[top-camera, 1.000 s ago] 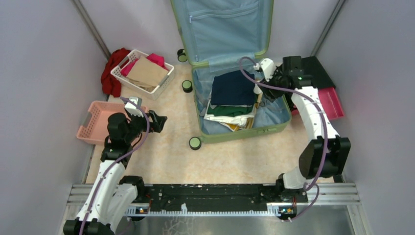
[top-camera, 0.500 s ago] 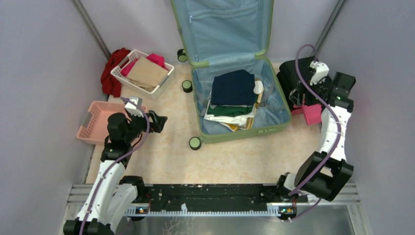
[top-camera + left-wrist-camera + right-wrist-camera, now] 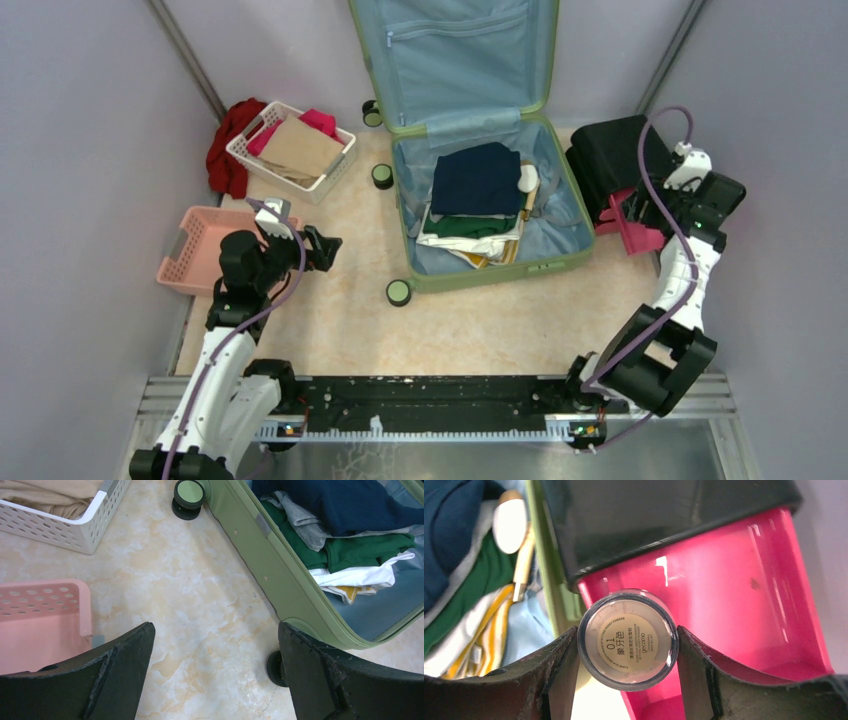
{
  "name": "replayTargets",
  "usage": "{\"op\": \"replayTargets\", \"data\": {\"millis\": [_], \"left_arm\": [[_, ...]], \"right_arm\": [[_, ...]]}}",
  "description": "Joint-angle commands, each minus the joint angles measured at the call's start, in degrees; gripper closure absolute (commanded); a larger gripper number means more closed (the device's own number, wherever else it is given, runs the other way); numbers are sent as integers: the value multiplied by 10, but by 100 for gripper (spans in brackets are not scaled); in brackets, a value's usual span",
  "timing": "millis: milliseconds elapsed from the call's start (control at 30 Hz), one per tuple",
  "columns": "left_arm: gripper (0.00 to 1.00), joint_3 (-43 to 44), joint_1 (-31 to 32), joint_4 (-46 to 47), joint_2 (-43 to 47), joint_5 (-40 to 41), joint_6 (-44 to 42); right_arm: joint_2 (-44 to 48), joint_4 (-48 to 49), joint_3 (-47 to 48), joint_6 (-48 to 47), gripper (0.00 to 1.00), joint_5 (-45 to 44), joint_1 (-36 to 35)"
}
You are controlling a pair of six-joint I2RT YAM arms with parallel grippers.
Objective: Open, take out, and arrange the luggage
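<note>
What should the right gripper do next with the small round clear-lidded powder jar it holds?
Probably ease the right gripper a little further over the glossy pink plastic tray before lowering. It is shut on the small round powder jar, which in the wrist view hangs at the tray's edge nearest the sage-green hard-shell suitcase, so releasing now might miss.
</note>
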State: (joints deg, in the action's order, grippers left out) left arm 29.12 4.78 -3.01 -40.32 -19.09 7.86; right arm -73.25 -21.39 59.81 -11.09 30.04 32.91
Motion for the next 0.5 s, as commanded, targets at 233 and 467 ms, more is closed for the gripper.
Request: {"op": "replayTargets", "data": {"millis": [233,467], "left_arm": [[1,9,3,7,10,-6,-3],[1,9,3,8,6,-6,-4]], "right_arm": [[-16,115,-14,66,74,-76,37],[-62,136,0,78,61,-77,38]]}}
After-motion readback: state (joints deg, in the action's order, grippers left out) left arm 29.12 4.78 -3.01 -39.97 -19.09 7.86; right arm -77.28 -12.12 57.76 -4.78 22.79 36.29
